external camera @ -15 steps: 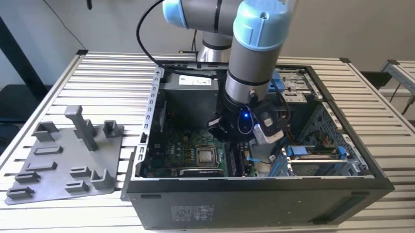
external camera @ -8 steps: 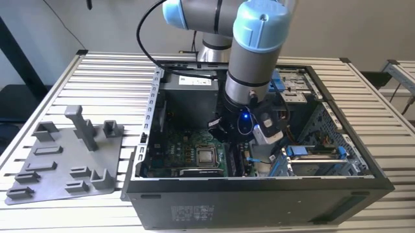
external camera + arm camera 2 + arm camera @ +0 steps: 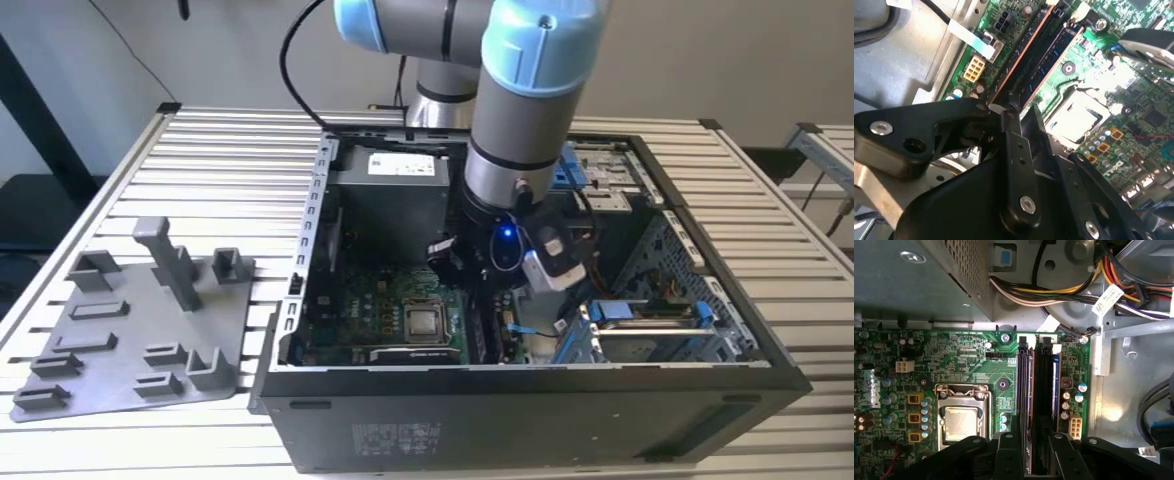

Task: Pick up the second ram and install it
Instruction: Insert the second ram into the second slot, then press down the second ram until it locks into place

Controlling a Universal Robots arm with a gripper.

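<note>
The second ram (image 3: 1028, 405) stands upright in a memory slot on the motherboard (image 3: 959, 360), and the gripper (image 3: 1029, 450) sits right over its near end, the two fingers (image 3: 1006, 452) part open at the thin edge of the stick. In both wrist views the stick runs straight along the slot, so the picking up seems done and the placing is in progress. Whether the ram is pressed fully down is hard to judge; the white latch (image 3: 1022, 341) at the far end of the slot looks not closed yet. Beside it is the processor socket (image 3: 961, 415). Farther away, in the exterior view, the grey holder plate (image 3: 134, 330) lies on the table (image 3: 240, 150) outside the computer case (image 3: 534, 420).
</note>
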